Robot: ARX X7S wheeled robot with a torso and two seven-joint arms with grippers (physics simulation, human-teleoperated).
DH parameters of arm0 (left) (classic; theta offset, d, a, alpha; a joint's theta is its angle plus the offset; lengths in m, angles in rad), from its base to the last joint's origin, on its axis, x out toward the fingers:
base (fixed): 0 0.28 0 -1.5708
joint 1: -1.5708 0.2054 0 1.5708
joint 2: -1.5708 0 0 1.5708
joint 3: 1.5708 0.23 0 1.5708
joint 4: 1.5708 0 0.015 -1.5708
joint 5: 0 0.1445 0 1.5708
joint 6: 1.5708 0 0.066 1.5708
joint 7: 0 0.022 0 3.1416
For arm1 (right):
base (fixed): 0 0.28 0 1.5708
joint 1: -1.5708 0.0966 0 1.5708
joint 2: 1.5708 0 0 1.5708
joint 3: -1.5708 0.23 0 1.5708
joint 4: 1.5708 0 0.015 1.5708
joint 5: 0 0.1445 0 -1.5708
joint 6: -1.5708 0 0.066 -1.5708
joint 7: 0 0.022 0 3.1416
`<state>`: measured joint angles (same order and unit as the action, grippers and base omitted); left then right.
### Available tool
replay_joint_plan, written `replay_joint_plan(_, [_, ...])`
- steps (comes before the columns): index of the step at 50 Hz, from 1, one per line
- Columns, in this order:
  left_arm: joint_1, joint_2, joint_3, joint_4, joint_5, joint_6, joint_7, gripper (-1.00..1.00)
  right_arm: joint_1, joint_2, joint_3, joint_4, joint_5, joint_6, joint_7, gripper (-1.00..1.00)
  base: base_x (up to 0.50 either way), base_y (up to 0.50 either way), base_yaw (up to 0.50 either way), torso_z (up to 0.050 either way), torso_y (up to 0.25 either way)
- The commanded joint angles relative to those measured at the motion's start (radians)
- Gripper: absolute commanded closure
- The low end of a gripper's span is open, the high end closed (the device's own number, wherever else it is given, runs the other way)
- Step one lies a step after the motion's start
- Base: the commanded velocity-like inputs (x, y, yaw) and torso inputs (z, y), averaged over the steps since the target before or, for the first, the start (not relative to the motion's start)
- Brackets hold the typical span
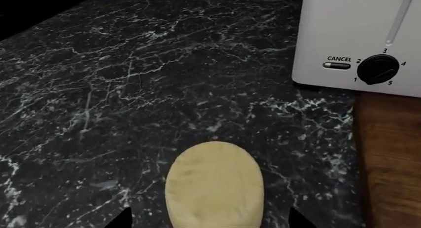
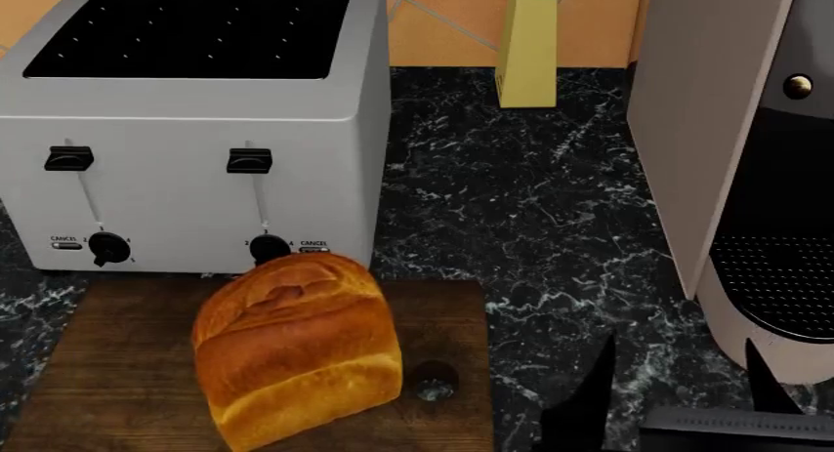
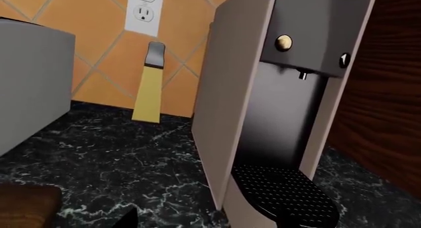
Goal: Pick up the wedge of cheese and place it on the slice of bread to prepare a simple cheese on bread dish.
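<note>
**Cheese lined up for the left fingers, bread waiting on the board**

The wedge of cheese lies on the dark marbled worktop, and only the left wrist view shows it. It sits right at the mouth of the left gripper, between two dark tips at that picture's lower edge. Those fingers stand wide, one on each side of the cheese and seemingly clear of it, so I'd judge this to be the approach before any squeeze. With so little of the fingers in view, I can't rule out a light touch.

The toaster stands just beyond the cheese in that view, its numbered dial and CANCEL button facing the arm. From the head view the cheese doesn't show at all; my guess is it lies off to the toaster's left.

The slice of bread stands on the wooden board at the near left, just in front of the toaster, its browned dome on top. That leaves a rounded landing spot, so the cheese will need setting down gently to avoid rolling off.

The right gripper hangs low at the near right beside the coffee machine, fingers apart and holding nothing, apparently parked out of the way. A yellow tapered object stands far back by the tiled wall.
</note>
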<state>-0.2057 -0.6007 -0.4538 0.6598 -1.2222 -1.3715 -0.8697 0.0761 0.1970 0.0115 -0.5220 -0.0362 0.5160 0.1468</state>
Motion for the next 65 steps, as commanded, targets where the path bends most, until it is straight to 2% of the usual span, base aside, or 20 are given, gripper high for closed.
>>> replay_joint_plan(1, [0.014,-0.018,0.023,-0.028,0.046,0.031,0.021,-1.00,-0.003,0.004,-0.004,0.012,0.003,-0.013,0.004,-1.00,0.00,0.00,0.00,0.000,0.000])
replay_joint_plan(12, [-0.007,-0.021,0.073,-0.062,0.069,0.044,0.033,-1.00,0.026,0.010,-0.004,-0.051,0.012,0.080,0.004,-1.00,0.00,0.00,0.00,0.000,0.000])
replay_joint_plan(19, [-0.014,-0.026,0.099,-0.080,0.084,0.063,0.049,-1.00,0.002,0.011,-0.010,-0.001,0.012,0.004,0.014,-1.00,0.00,0.00,0.00,0.000,0.000])
replay_joint_plan(44, [-0.001,-0.043,0.155,-0.138,0.157,0.148,0.124,-1.00,0.004,0.023,-0.018,0.000,0.018,0.005,0.028,-1.00,0.00,0.00,0.00,0.000,0.000])
replay_joint_plan(65, [0.012,-0.066,0.171,-0.156,0.168,0.146,0.123,-1.00,0.005,0.034,-0.024,-0.015,0.025,0.025,0.036,-1.00,0.00,0.00,0.00,0.000,0.000])
